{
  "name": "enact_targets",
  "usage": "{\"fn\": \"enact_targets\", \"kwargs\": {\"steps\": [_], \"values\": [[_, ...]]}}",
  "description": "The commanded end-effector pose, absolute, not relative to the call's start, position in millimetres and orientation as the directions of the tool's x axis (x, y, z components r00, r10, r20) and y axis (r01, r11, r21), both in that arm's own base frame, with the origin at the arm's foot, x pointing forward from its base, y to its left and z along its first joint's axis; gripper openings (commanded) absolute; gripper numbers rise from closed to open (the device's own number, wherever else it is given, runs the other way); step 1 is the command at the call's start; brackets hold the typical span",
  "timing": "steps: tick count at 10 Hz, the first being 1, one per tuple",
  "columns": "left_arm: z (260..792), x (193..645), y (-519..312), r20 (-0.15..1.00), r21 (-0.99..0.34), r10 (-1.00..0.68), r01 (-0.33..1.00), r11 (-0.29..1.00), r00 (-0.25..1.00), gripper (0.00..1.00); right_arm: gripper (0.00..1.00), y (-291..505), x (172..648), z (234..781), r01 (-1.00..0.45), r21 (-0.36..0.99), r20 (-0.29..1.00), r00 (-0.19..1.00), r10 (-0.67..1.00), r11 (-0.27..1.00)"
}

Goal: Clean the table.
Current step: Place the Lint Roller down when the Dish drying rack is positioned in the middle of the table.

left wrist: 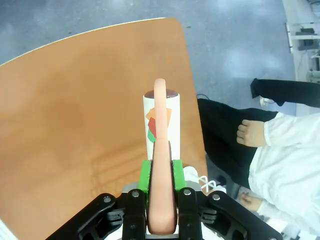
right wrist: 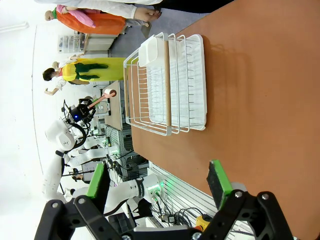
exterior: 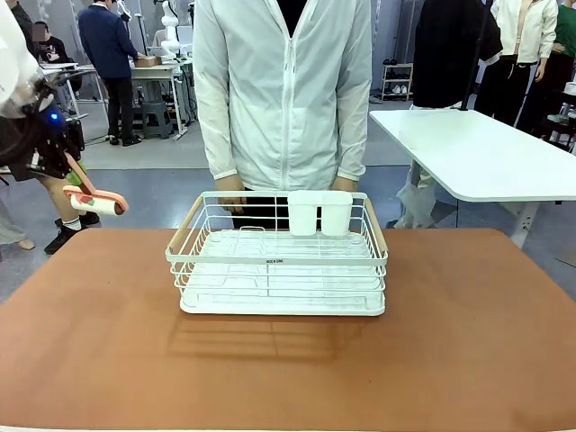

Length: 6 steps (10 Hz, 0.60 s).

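A: What's at the left?

B: The left gripper [left wrist: 161, 187] has its fingers [left wrist: 145, 176] clamped on a lint roller's [exterior: 94, 203] handle, roll pointing outward above the counter's [exterior: 90, 360] left edge, probably so the sticky roll can be laid flat on the top.

A: And mid-counter?

B: A white dish rack [exterior: 279, 256], with a person [exterior: 283, 90] standing behind it.

A: The right side?

B: The right gripper [right wrist: 157, 180] hovers above the counter, fingers spread wide, holding nothing.
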<state>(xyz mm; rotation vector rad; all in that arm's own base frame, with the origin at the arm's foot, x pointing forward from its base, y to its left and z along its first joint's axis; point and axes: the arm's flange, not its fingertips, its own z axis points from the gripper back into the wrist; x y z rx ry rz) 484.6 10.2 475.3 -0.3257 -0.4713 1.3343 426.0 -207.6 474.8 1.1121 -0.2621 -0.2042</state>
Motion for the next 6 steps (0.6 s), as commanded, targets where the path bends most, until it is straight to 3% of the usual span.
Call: {"fn": "enact_targets", "kwargs": {"steps": [1, 4, 6], "values": [[450.1, 483.8, 4.1, 0.115, -0.542, 0.989, -0.828, 0.143, 0.095, 0.19, 1.00, -206.5, 425.4, 477.6, 0.023, 0.904, 0.112, 0.951, -0.289, 0.427], [404.9, 482.8, 3.1, 0.007, -0.573, 0.999, -0.819, 0.043, 0.048, 0.19, 1.00, -206.5, 425.4, 477.6, 0.023, 0.904, 0.112, 0.951, -0.289, 0.427], [383.9, 482.1, 6.3, 0.035, -0.601, 0.997, -0.795, 0.078, 0.071, 0.19, 1.00, -206.5, 425.4, 477.6, 0.023, 0.904, 0.112, 0.951, -0.289, 0.427]]}}
